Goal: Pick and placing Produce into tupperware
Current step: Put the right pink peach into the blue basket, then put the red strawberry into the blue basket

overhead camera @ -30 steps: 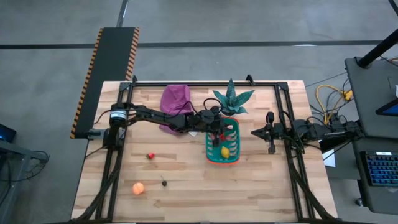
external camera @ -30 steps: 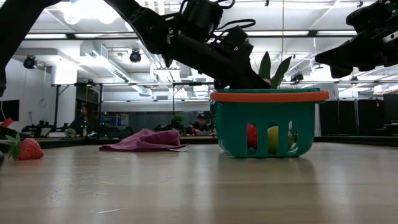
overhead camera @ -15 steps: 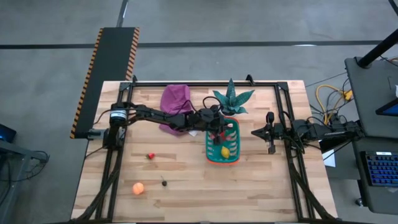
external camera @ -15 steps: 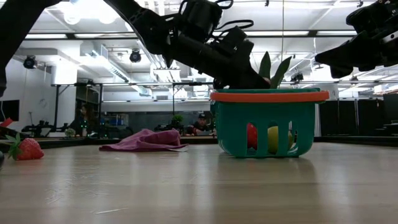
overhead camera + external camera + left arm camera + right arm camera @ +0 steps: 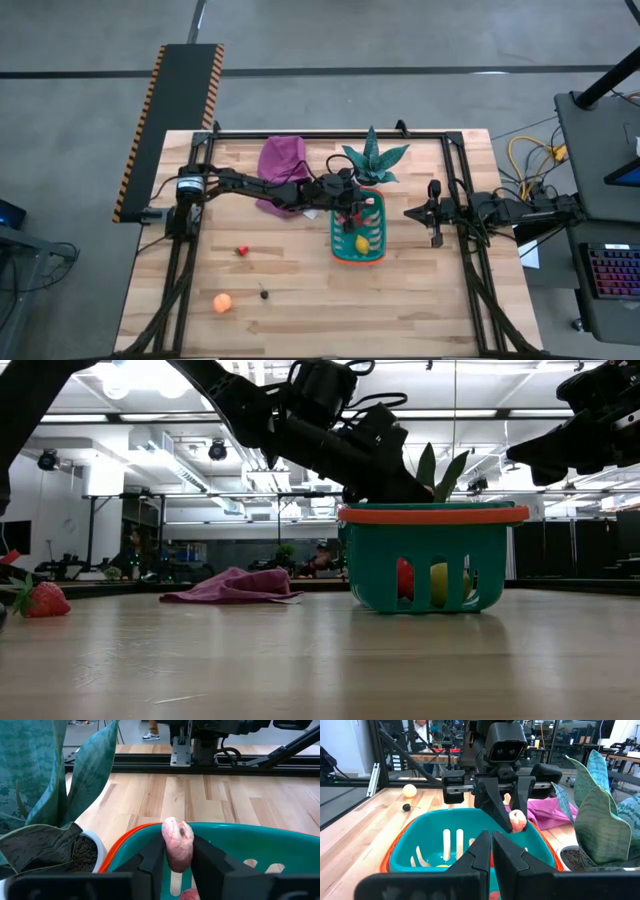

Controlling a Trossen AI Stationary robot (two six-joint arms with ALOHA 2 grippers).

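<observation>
**Inspector:** Left arm position and status?

**Recorder:** The left gripper (image 5: 347,207) is over the teal basket (image 5: 373,250), inside its orange rim at the end nearest the potted plant (image 5: 373,160). Its fingers (image 5: 210,861) are clamped on a small pink fruit piece (image 5: 177,843), which is above the basket interior and clear of the floor.

**Inspector:** Basket location and contents?

**Recorder:** Just right of table centre. The plant stands at its 12 o'clock, touching or just beside the rim; I cannot tell which. A yellow lemon (image 5: 361,243) lies inside toward the 6 o'clock end, with a red fruit (image 5: 404,579) beside it, both visible through the wall slots in the low view.

**Inspector:** Produce outside the basket?

**Recorder:** A strawberry (image 5: 242,250) lies at the basket's 9 o'clock, well apart. An orange ball (image 5: 222,302) and a small dark piece (image 5: 264,294) lie toward 8 o'clock, nearer the front edge.

**Inspector:** Other items?

**Recorder:** A purple cloth (image 5: 281,160) is bunched at the basket's 10 o'clock, under the left arm.

**Inspector:** Right arm?

**Recorder:** The right gripper (image 5: 434,214) hangs at the basket's 3 o'clock, near it, fingers pressed together and holding nothing.
</observation>
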